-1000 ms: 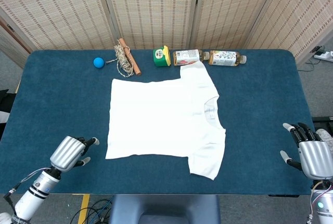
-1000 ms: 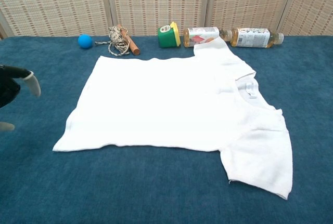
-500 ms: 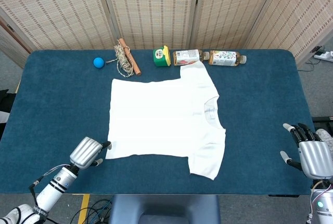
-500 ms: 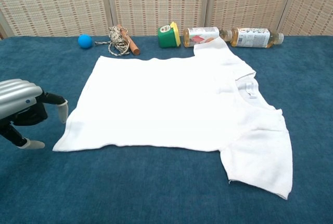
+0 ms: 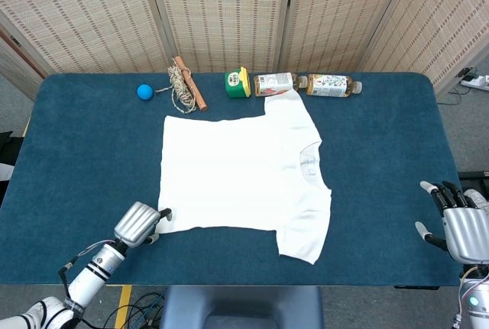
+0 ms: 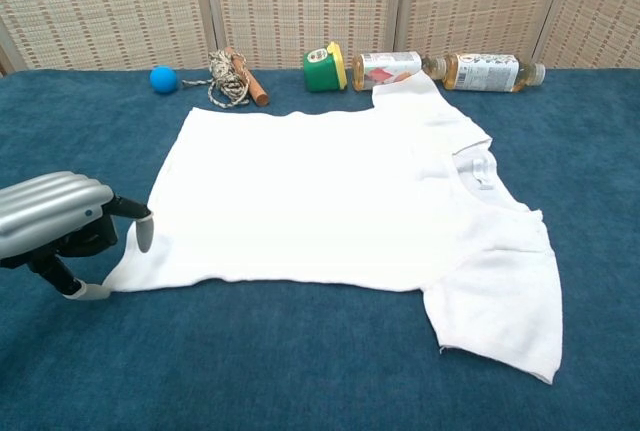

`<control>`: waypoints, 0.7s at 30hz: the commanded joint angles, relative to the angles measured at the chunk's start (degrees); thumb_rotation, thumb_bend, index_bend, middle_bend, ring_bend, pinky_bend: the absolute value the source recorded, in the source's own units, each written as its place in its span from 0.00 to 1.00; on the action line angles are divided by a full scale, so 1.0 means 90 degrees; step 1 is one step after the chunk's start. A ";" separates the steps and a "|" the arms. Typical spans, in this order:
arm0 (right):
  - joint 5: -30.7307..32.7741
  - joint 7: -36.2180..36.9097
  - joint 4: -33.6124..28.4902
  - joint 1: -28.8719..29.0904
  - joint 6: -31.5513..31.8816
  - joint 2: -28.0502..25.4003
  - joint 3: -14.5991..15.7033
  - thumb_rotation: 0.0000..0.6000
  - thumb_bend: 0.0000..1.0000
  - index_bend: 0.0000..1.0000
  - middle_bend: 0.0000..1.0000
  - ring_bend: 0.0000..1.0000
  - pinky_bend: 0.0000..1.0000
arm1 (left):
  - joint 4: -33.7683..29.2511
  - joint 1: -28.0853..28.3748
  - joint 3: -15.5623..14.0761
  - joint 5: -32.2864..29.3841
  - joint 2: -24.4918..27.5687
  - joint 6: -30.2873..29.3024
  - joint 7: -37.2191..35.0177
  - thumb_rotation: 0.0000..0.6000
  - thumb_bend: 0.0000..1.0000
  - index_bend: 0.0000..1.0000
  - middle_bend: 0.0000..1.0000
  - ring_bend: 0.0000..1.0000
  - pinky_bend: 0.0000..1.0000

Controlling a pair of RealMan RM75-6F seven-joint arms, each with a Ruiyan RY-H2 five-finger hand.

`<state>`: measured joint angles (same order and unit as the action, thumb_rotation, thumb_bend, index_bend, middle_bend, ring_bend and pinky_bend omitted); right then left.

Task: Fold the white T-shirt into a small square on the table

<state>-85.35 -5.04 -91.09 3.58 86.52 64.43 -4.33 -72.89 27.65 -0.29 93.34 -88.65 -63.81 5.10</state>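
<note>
Head view: I see the T-shirt (image 5: 241, 176) flat mid-frame, my left hand (image 5: 140, 224) at its lower-left corner, my right hand (image 5: 461, 230) lower right, fingers apart, holding nothing. Chest view: left fingers (image 6: 143, 233) parted at that corner, not clamped.

The white T-shirt (image 5: 237, 180) lies flat and unfolded at the centre of the table, turned sideways: collar to the right, hem to the left. One sleeve extends toward the far edge, the other toward the near edge. The fabric shows light creases.
</note>
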 commanded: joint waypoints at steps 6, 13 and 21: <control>0.0011 0.0008 -0.0004 -0.0030 0.0016 -0.0003 0.0012 1.00 0.23 0.18 0.24 0.19 0.31 | 0.0124 0.0063 -0.0011 -0.0146 -0.0116 0.0093 0.0035 1.00 0.07 0.48 0.98 0.88 1.00; 0.0030 0.0023 0.0018 -0.0039 0.0003 0.0008 0.0012 1.00 0.23 0.18 0.24 0.19 0.31 | 0.0221 0.0130 0.0002 -0.0277 -0.0202 0.0177 0.0045 1.00 0.07 0.49 0.98 0.88 1.00; 0.0059 0.0049 0.0046 -0.0054 -0.0003 0.0016 0.0008 1.00 0.23 0.18 0.24 0.19 0.31 | 0.0278 0.0184 0.0042 -0.0385 -0.0263 0.0183 -0.0048 1.00 0.12 0.51 0.98 0.88 1.00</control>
<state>-84.82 -4.60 -90.67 3.10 86.49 64.57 -4.26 -70.40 29.28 0.07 89.90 -91.00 -62.16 4.69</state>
